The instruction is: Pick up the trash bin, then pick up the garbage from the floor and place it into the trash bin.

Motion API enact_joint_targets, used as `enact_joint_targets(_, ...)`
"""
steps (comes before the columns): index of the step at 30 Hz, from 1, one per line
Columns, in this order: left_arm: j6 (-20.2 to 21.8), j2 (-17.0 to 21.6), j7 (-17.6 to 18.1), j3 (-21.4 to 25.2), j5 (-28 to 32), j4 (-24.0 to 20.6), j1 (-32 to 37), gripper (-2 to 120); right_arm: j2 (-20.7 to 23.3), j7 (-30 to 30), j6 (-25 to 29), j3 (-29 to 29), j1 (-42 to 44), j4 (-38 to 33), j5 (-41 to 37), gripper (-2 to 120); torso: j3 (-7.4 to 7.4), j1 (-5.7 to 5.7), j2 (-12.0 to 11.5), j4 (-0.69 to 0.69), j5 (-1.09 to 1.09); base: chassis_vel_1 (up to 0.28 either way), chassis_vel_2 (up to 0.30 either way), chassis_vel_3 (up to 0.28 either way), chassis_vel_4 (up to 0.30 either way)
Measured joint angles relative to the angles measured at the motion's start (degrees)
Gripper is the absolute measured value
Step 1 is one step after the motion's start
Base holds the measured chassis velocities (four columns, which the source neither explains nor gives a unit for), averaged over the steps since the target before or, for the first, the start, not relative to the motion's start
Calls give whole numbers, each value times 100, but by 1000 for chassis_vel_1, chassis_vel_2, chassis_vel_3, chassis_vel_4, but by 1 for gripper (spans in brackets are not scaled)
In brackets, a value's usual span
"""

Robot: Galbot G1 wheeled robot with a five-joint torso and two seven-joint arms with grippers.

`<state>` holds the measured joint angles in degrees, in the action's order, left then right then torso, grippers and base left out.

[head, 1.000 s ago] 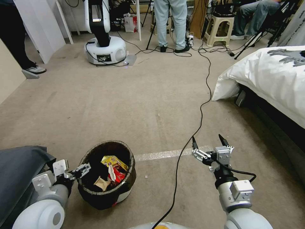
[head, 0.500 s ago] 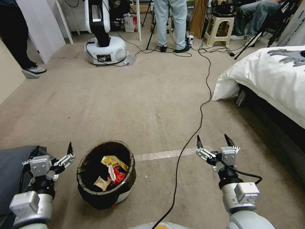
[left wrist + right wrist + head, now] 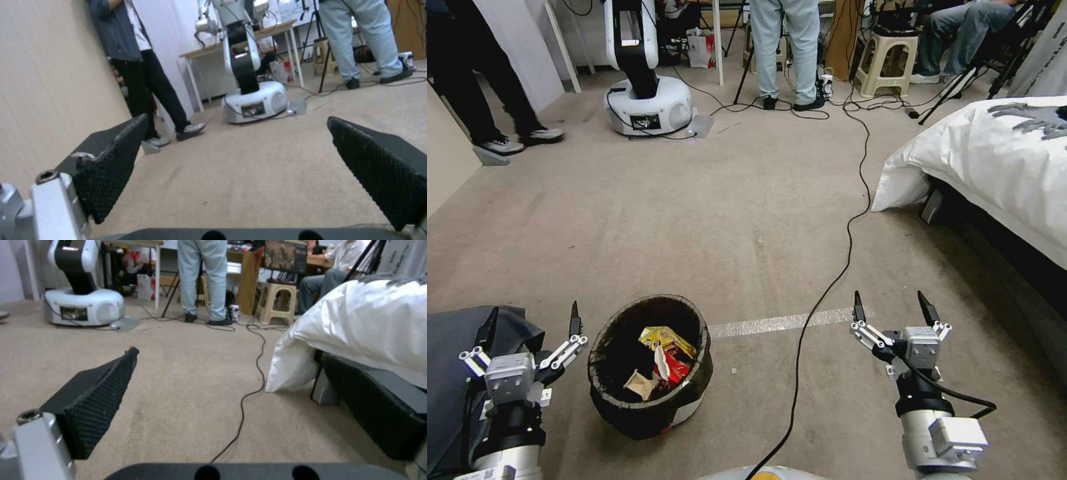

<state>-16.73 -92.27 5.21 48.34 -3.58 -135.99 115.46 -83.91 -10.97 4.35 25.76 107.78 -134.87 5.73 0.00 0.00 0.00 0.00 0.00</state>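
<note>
The trash bin (image 3: 627, 417), white with a dark liner over its rim, stands on the carpet near me, left of centre. Garbage lies inside it: a yellow wrapper (image 3: 666, 335), a red wrapper (image 3: 678, 368) and a white tissue (image 3: 661, 363). My left gripper (image 3: 532, 313) hovers open just left of the bin, apart from its rim, holding nothing. In the left wrist view its two black pads (image 3: 113, 160) stand wide apart over bare carpet. My right gripper (image 3: 891, 301) is open and empty to the right of the bin, beyond the black cable (image 3: 827, 280).
A bed with a white duvet (image 3: 1000, 167) fills the right side. A white robot base (image 3: 647, 100), a beige stool (image 3: 887, 60) and standing people are at the back. A dark grey cloth (image 3: 454, 360) lies at the near left, and a tape strip (image 3: 774, 325) crosses the carpet.
My left gripper has come off the bin's rim and drawn back to the left. My right gripper has slid a little right and nearer. The bin has stayed put.
</note>
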Motion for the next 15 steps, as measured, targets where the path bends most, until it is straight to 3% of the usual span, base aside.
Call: enact_joint_targets(15, -55, 7, 20, -40, -10, 72, -5, 100, 9, -17, 31, -4, -1, 4, 15, 100, 0, 0, 0, 0, 0, 0, 0, 0, 0)
